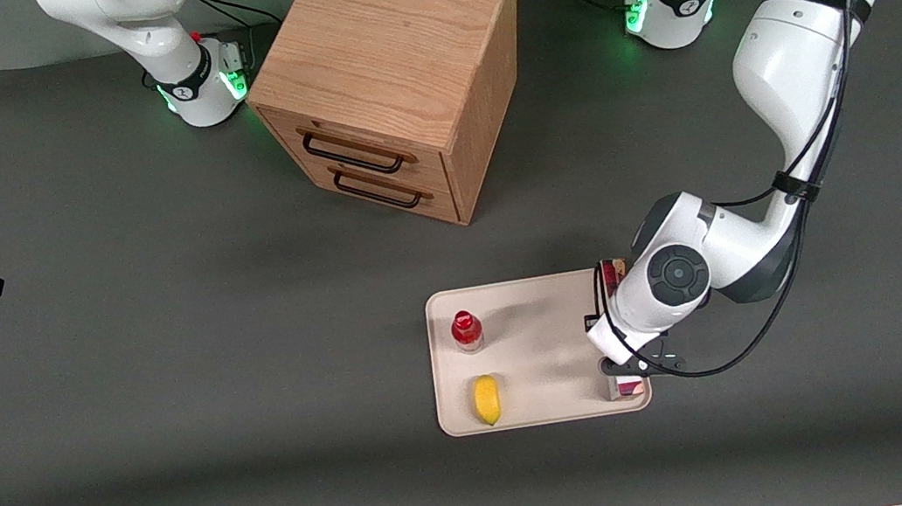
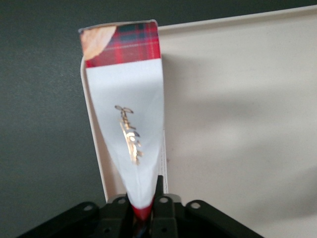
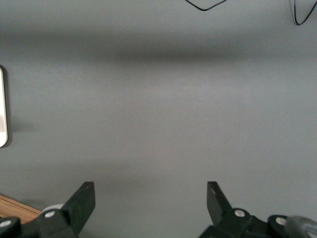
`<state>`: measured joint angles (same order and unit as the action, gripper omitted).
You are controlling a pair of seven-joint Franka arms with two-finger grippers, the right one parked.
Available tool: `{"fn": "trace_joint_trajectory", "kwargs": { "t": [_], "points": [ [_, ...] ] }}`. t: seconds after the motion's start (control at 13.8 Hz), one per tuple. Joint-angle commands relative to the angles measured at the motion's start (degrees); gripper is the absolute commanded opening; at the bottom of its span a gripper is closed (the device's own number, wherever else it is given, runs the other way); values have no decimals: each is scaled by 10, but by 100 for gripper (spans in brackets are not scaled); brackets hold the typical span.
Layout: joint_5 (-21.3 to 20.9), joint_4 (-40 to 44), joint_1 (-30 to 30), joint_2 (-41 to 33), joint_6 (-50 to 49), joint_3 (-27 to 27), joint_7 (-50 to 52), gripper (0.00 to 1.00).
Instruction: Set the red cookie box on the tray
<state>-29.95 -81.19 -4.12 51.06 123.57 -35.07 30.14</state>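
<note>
gripper [image 2: 143,206]: clamped tight on the near end of the red cookie box, sitting over the tray's edge toward the working arm's end of the table
red cookie box [image 2: 126,119]: up on its thin edge, running right along the tray rim, mostly tucked under the wrist in the front view
tray [image 1: 534,338]: cream one, closer to the front camera than the wooden cabinet [image 1: 391,76]
also on the tray: small red-capped bottle [image 1: 466,330] and a lemon [image 1: 487,400], well apart from the box
</note>
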Motion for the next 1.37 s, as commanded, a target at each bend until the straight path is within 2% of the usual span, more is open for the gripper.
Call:
{"fn": "trace_joint_trajectory", "kwargs": {
  "t": [0.0,0.22,0.36,0.51,0.58,0.72,0.8,1.01,1.08,1.3],
  "points": [
    [-12,2,-6,-16,-4,-3,9,100],
    [-3,16,-22,-57,-60,-10,4,100],
    [23,75,-32,-76,-179,-29,-32,100],
    [78,182,-35,-95,-331,-25,-104,100],
    [90,230,-39,-111,-413,-21,-155,100],
    [93,274,-54,-156,-508,-6,-226,100],
    [97,272,-56,-188,-531,9,-244,100],
    [174,258,-53,-273,-600,103,-306,100],
    [186,236,-47,-305,-611,139,-331,100],
    [227,89,-23,-425,-569,206,-350,100]
  ]
}}
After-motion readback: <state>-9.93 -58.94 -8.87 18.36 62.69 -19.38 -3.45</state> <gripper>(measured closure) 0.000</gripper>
